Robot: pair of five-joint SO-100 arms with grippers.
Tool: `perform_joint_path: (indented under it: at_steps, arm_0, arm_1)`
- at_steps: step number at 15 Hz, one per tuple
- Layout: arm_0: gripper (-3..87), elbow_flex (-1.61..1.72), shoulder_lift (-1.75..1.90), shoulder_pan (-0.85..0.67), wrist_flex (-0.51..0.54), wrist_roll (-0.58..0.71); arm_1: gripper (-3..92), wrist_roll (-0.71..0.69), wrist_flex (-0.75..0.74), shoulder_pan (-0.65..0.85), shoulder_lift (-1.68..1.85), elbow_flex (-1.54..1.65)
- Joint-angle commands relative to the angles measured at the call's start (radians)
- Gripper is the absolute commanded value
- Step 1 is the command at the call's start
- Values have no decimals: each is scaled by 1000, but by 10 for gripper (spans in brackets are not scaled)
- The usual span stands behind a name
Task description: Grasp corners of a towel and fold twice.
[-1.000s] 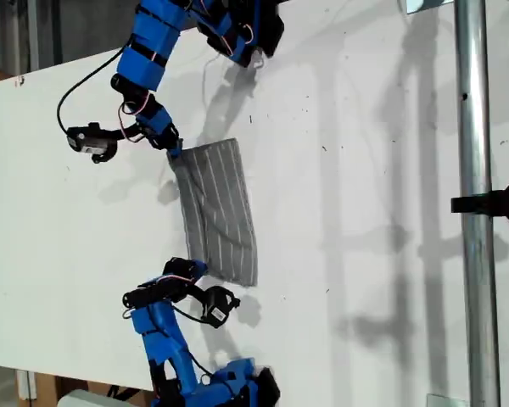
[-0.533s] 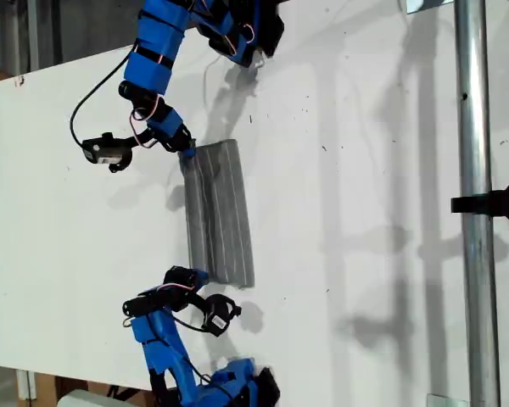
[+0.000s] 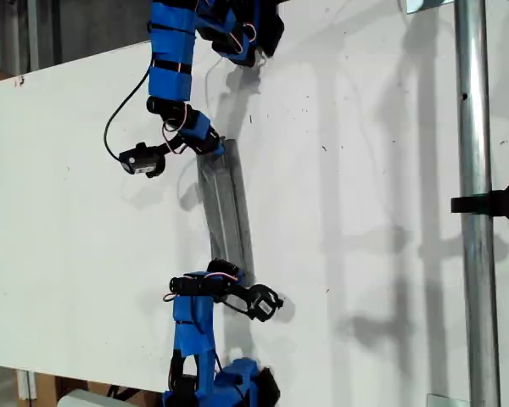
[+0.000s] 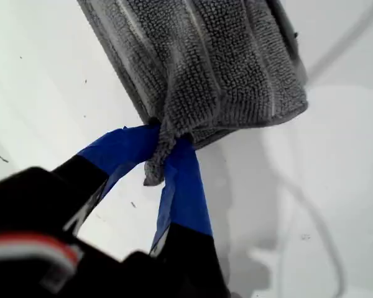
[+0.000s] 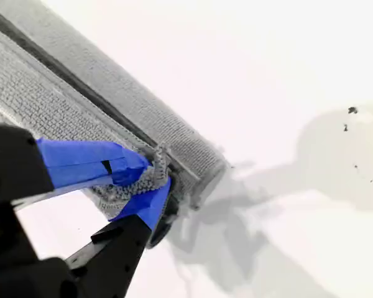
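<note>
Towel: grey cloth with thin white stripes, folded into a long narrow strip. It lies on the white table, near the middle of the exterior view, running from upper left to lower right between the two blue arms.
Corners: one end's corner cloth is bunched and pinched between blue-taped fingers. The other end's corner cloth is likewise pinched. Layers of the fold show as stacked edges at both ends.
My first gripper: fingers clenched on the towel's corner, a small tuft of cloth poking out past the fingertips. The rest of the towel spreads away from the jaws over the table.
My second gripper: fingers clamped on the opposite end's corner, with the rolled-looking folded edge just beside the tips.
Arms: one reaches down from the top of the exterior view, one up from the bottom. Which is first or second cannot be told.
Table: white, flat, with faint specks and arm shadows.
Metal pole: vertical, at the exterior view's right, well apart from the towel.
</note>
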Motion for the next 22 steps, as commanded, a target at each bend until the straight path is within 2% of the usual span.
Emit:
perform_joint_path:
  at_steps: [1, 3, 4, 5, 6, 7, 9, 11, 14, 16, 19, 21, 22]
  arm_0:
    - [-27, -20, -38, 48, 2, -63]
    - [-26, -35, -54, 78, 6, -98]
    - [10, -35, -57, 78, 15, -107]
    - [109, -35, -58, 72, 31, -109]
    - [160, -46, -46, 72, 64, -101]
    - [160, -54, -18, 74, 106, -104]
    - [160, -18, 114, 81, 156, -100]
    - [160, 103, 308, 61, 160, -94]
    - [140, 285, 546, 28, 147, -109]
    - [157, 380, 678, 41, 91, -98]
    - [220, 729, 1068, 52, -100, -104]
    - [133, 1054, 1605, 61, -216, -89]
    - [93, 1161, 1876, 48, -172, -118]
  arm_1:
    - [-2, 46, 3, -38, -48, 14]
    - [-2, 83, -9, -81, -118, 17]
    - [2, 97, 0, -72, -160, 17]
    - [94, 103, 15, -58, -190, 17]
    - [231, 103, 46, -57, -196, 9]
    - [272, 101, 97, -54, -175, -2]
    - [276, 100, 196, -37, -48, -12]
    - [258, 95, 249, 23, 132, 15]
    - [268, 95, 202, 121, 316, 118]
    - [279, 101, 112, 149, 327, 169]
    - [313, 141, -72, 138, 242, 183]
    - [330, 189, -181, 121, 147, 175]
    - [333, 216, -209, 117, 91, 160]
